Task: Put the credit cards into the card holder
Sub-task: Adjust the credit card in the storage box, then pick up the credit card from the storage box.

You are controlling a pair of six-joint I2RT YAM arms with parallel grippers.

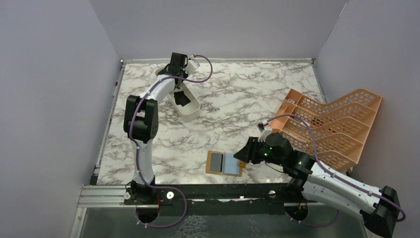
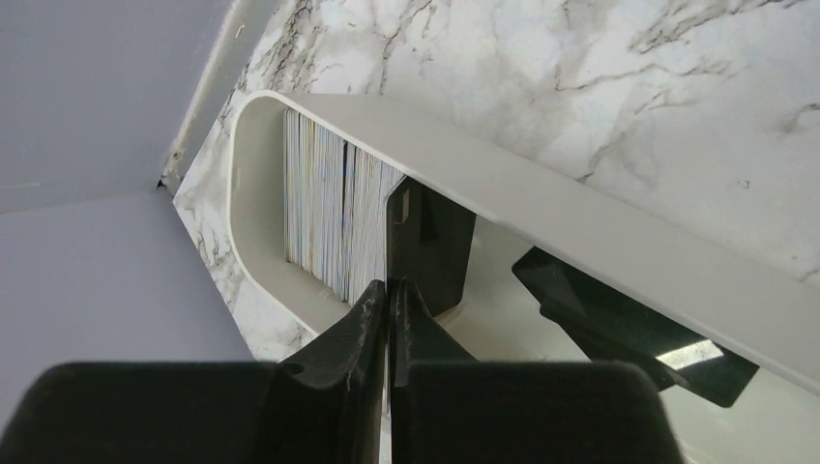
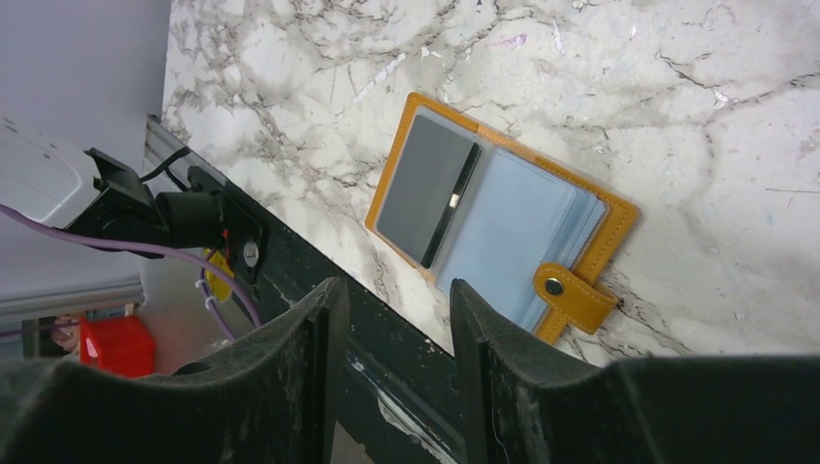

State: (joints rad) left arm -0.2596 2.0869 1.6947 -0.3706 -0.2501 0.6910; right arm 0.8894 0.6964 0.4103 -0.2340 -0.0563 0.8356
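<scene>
At the far left of the table, the left arm reaches down into a long white tray. Seen from the left wrist, a stack of credit cards stands on edge at the rounded far end of the tray, packed side by side. A black card stands upright just right of the stack, and another black card lies tilted further along the tray floor. The left fingers are pressed together with no gap. Their tips are at the near lower edge of the upright black card, but whether they pinch it cannot be told.

Near the front edge, right of centre, the card holder lies open and flat on the marble. It is orange-tan, and a grey card sits in its left panel. Its right panel shows pale blue sleeves, with a snap tab sticking out at the middle of the right edge.

The right fingers hover just right of the card holder, spread apart with nothing between them. An orange lattice rack stands on the right side of the table, beyond the right arm and well apart from the card holder.
</scene>
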